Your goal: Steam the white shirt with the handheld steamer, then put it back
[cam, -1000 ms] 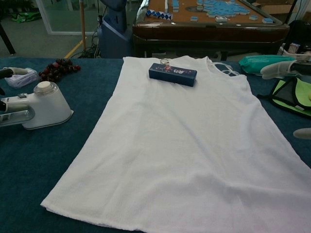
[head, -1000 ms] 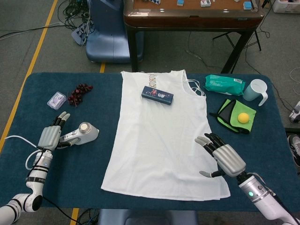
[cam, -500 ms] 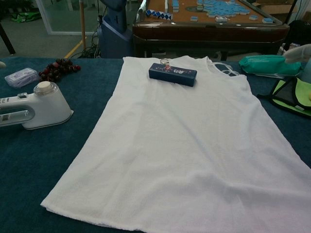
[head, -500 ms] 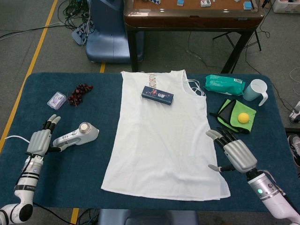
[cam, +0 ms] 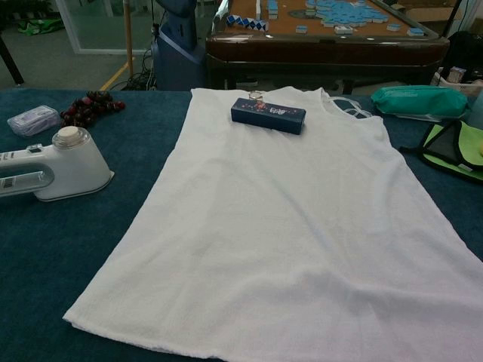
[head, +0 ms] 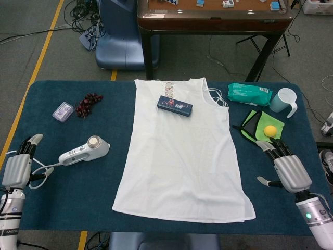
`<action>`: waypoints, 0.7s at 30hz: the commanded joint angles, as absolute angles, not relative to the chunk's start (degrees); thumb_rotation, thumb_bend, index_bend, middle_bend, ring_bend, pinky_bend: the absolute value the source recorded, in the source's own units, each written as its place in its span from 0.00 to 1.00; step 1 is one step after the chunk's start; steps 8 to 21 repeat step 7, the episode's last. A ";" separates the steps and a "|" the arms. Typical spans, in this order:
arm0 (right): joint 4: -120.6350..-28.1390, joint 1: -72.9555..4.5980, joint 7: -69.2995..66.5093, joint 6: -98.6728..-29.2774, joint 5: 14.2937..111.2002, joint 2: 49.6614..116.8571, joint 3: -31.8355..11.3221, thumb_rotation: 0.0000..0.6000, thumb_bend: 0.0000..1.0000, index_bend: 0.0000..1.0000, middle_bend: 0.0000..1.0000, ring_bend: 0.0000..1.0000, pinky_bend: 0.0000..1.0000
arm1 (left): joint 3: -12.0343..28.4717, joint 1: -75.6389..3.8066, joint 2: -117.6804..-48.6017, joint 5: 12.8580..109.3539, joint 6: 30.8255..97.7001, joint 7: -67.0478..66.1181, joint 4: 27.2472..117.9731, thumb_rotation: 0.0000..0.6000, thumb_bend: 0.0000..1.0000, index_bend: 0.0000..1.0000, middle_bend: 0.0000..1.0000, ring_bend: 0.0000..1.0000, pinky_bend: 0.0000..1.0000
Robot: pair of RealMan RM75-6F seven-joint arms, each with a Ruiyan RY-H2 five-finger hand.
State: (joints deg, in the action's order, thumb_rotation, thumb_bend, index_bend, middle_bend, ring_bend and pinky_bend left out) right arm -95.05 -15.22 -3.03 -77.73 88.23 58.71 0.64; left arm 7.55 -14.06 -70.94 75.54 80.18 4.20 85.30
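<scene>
Neither hand shows in the chest view; only the head view catches them, at the table's near corners, with both arms cut off by the lower edge. In the chest view the handle of the white handheld steamer (cam: pixel 56 167) runs off the left edge, and the small clear plastic box (head: pixel 62 111) at the far left is too blurred to read.

The left hand (head: pixel 16 167) hangs over the near left edge of the dark blue table (head: pixel 93 192), fingers extended and slightly apart, holding nothing. The right hand (head: pixel 287 169) is likewise empty, fingers stretched forward and spread, thumb out to the side, over the near right part of the table.

The steamer stands on its flat base on the cloth, well apart from the left hand, with its white cord (head: pixel 42 173) looping back beside that hand. The white sleeveless shirt (head: pixel 182 156) lies flat in the middle, between the two hands and touched by neither. A dark blue rectangular box (head: pixel 175 105) rests on its upper chest. The right hand's fingertips are near the green and black cloth pouch (head: pixel 260 128), on which sits a yellow ball (head: pixel 269 130).
</scene>
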 commanded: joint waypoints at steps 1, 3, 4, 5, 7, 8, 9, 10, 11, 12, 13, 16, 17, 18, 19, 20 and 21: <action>-94.32 -14.21 -2.39 -78.87 88.29 59.06 0.56 1.00 0.15 0.08 0.15 0.01 0.03 | 5.51 -11.49 -69.58 77.91 83.30 1.93 87.29 1.00 0.13 0.10 0.12 0.06 0.22; -94.44 -13.44 -2.12 -79.75 88.55 59.18 0.68 1.00 0.15 0.08 0.15 0.01 0.03 | 4.60 -9.97 -69.10 79.01 85.20 1.80 88.84 1.00 0.13 0.11 0.12 0.06 0.22; -94.67 -13.01 -2.11 -80.23 88.83 59.17 0.82 1.00 0.15 0.08 0.15 0.01 0.03 | 4.04 -9.07 -68.91 79.64 86.27 1.82 89.62 1.00 0.13 0.11 0.12 0.06 0.22; -94.86 -12.71 -2.01 -80.57 89.09 59.11 0.94 1.00 0.15 0.08 0.15 0.01 0.03 | 3.57 -8.40 -68.78 80.15 87.06 1.60 90.14 1.00 0.13 0.11 0.12 0.06 0.22; -95.10 -12.19 -1.71 -81.16 89.53 58.99 1.09 1.00 0.15 0.08 0.15 0.01 0.03 | 2.65 -7.11 -68.59 81.12 88.59 0.66 91.06 1.00 0.13 0.11 0.12 0.06 0.22; -95.10 -12.19 -1.71 -81.16 89.53 58.99 1.09 1.00 0.15 0.08 0.15 0.01 0.03 | 2.65 -7.11 -68.59 81.12 88.59 0.66 91.06 1.00 0.13 0.11 0.12 0.06 0.22; -95.10 -12.19 -1.71 -81.16 89.53 58.99 1.09 1.00 0.15 0.08 0.15 0.01 0.03 | 2.65 -7.11 -68.59 81.12 88.59 0.66 91.06 1.00 0.13 0.11 0.12 0.06 0.22; -95.10 -12.19 -1.71 -81.16 89.53 58.99 1.09 1.00 0.15 0.08 0.15 0.01 0.03 | 2.65 -7.11 -68.59 81.12 88.59 0.66 91.06 1.00 0.13 0.11 0.12 0.06 0.22; -95.10 -12.19 -1.71 -81.16 89.53 58.99 1.09 1.00 0.15 0.08 0.15 0.01 0.03 | 2.65 -7.11 -68.59 81.12 88.59 0.66 91.06 1.00 0.13 0.11 0.12 0.06 0.22; -95.10 -12.19 -1.71 -81.16 89.53 58.99 1.09 1.00 0.15 0.08 0.15 0.01 0.03 | 2.65 -7.11 -68.59 81.12 88.59 0.66 91.06 1.00 0.13 0.11 0.12 0.06 0.22; -95.10 -12.19 -1.71 -81.16 89.53 58.99 1.09 1.00 0.15 0.08 0.15 0.01 0.03 | 2.65 -7.11 -68.59 81.12 88.59 0.66 91.06 1.00 0.13 0.11 0.12 0.06 0.22; -95.10 -12.19 -1.71 -81.16 89.53 58.99 1.09 1.00 0.15 0.08 0.15 0.01 0.03 | 2.65 -7.11 -68.59 81.12 88.59 0.66 91.06 1.00 0.13 0.11 0.12 0.06 0.22; -95.10 -12.19 -1.71 -81.16 89.53 58.99 1.09 1.00 0.15 0.08 0.15 0.01 0.03 | 2.65 -7.11 -68.59 81.12 88.59 0.66 91.06 1.00 0.13 0.11 0.12 0.06 0.22; -95.10 -12.19 -1.71 -81.16 89.53 58.99 1.09 1.00 0.15 0.08 0.15 0.01 0.03 | 2.65 -7.11 -68.59 81.12 88.59 0.66 91.06 1.00 0.13 0.11 0.12 0.06 0.22; -95.10 -12.19 -1.71 -81.16 89.53 58.99 1.09 1.00 0.15 0.08 0.15 0.01 0.03 | 2.65 -7.11 -68.59 81.12 88.59 0.66 91.06 1.00 0.13 0.11 0.12 0.06 0.22; -95.10 -12.19 -1.71 -81.16 89.53 58.99 1.09 1.00 0.15 0.08 0.15 0.01 0.03 | 2.65 -7.11 -68.59 81.12 88.59 0.66 91.06 1.00 0.13 0.11 0.12 0.06 0.22; -95.10 -12.19 -1.71 -81.16 89.53 58.99 1.09 1.00 0.15 0.08 0.15 0.01 0.03 | 2.65 -7.11 -68.59 81.12 88.59 0.66 91.06 1.00 0.13 0.11 0.12 0.06 0.22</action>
